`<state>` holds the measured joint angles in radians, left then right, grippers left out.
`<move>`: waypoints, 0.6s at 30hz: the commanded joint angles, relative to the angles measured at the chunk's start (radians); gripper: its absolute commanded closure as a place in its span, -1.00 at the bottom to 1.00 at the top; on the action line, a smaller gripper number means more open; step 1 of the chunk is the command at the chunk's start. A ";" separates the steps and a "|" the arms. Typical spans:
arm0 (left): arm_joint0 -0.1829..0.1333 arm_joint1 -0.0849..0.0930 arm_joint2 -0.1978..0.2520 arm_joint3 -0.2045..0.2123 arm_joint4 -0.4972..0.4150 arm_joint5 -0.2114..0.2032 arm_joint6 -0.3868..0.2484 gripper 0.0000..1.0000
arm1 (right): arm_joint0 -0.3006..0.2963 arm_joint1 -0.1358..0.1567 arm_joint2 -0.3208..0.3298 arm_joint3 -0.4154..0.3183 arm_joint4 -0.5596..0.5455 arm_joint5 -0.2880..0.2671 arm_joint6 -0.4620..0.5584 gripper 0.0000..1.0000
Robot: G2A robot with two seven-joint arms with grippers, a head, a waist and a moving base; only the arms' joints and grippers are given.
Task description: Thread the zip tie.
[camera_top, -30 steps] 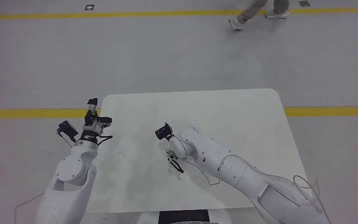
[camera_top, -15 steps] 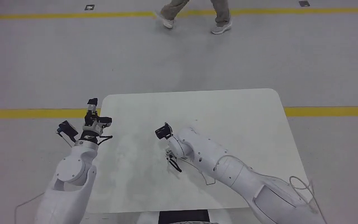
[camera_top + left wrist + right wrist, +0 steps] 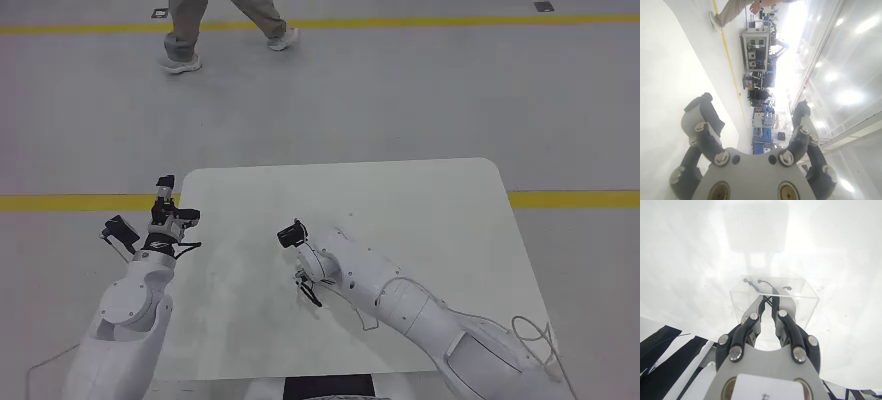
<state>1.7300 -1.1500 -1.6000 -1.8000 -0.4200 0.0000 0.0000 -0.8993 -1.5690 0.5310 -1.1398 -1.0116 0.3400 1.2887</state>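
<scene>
From above, the right gripper (image 3: 305, 287) sits low over the white table (image 3: 420, 200), at the clear box (image 3: 810, 296). The left gripper (image 3: 176, 200) hangs well away from the box, at the table's edge. At the left wrist, that claw is spread wide and empty, aimed out at the room. At the right wrist, the claw reaches down inside the box, its pads (image 3: 775, 306) a slim gap apart with black zip ties (image 3: 768, 301) crossing between them. Closing here would likely pinch two ties together. Lifting could drag the light box along, and a tie gripped mid-strap may swing too loosely to thread.
</scene>
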 commanded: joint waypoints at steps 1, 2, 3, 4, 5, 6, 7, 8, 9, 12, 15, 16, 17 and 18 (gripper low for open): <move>0.000 0.000 0.000 0.000 0.000 0.000 0.000 -1.00 | -0.001 -0.004 0.005 0.004 -0.008 0.000 0.002 0.74; 0.000 0.000 0.000 0.000 0.000 0.000 0.000 -1.00 | -0.002 -0.006 0.007 0.005 -0.012 0.000 0.003 0.70; 0.000 0.000 0.000 0.000 0.000 0.000 0.000 -1.00 | -0.003 -0.008 0.012 0.005 -0.018 0.000 0.005 0.68; 0.000 0.000 0.000 0.000 0.000 0.000 0.000 -1.00 | -0.005 -0.009 0.015 0.005 -0.022 0.000 0.006 0.68; 0.000 0.000 0.000 0.000 0.000 0.000 0.000 -1.00 | -0.007 -0.010 0.019 0.002 -0.027 0.000 0.009 0.68; 0.000 0.000 0.000 0.000 0.000 0.000 0.000 -1.00 | -0.009 -0.012 0.023 -0.002 -0.034 0.000 0.013 0.66; 0.000 0.000 0.000 0.000 0.000 0.000 0.000 -1.00 | -0.011 -0.012 0.027 -0.005 -0.040 0.000 0.016 0.64; 0.000 0.000 0.000 0.000 0.000 0.000 0.000 -1.00 | -0.014 -0.013 0.031 -0.009 -0.046 0.000 0.019 0.62; 0.000 0.000 0.000 0.000 0.000 0.000 0.000 -1.00 | -0.017 -0.014 0.035 -0.013 -0.051 0.000 0.023 0.62; 0.000 0.000 0.000 0.000 0.000 0.000 0.000 -1.00 | -0.028 -0.015 0.049 -0.022 -0.068 0.000 0.033 0.60; 0.000 0.000 0.000 0.000 0.000 0.000 0.000 -1.00 | -0.038 -0.018 0.060 -0.022 -0.081 0.000 0.040 0.60; 0.000 0.000 0.000 0.000 0.000 0.000 0.000 -1.00 | -0.041 -0.020 0.063 -0.022 -0.085 0.000 0.042 0.60; 0.000 0.000 0.000 0.000 0.000 0.000 0.000 -1.00 | -0.043 -0.021 0.064 -0.021 -0.087 0.000 0.043 0.58; 0.000 0.000 0.000 0.000 0.000 0.000 0.000 -1.00 | -0.045 -0.023 0.065 -0.019 -0.089 0.000 0.045 0.58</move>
<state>1.7300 -1.1500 -1.6000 -1.8000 -0.4200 0.0000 0.0000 -0.9427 -1.5905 0.5953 -1.1607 -1.0986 0.3400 1.3320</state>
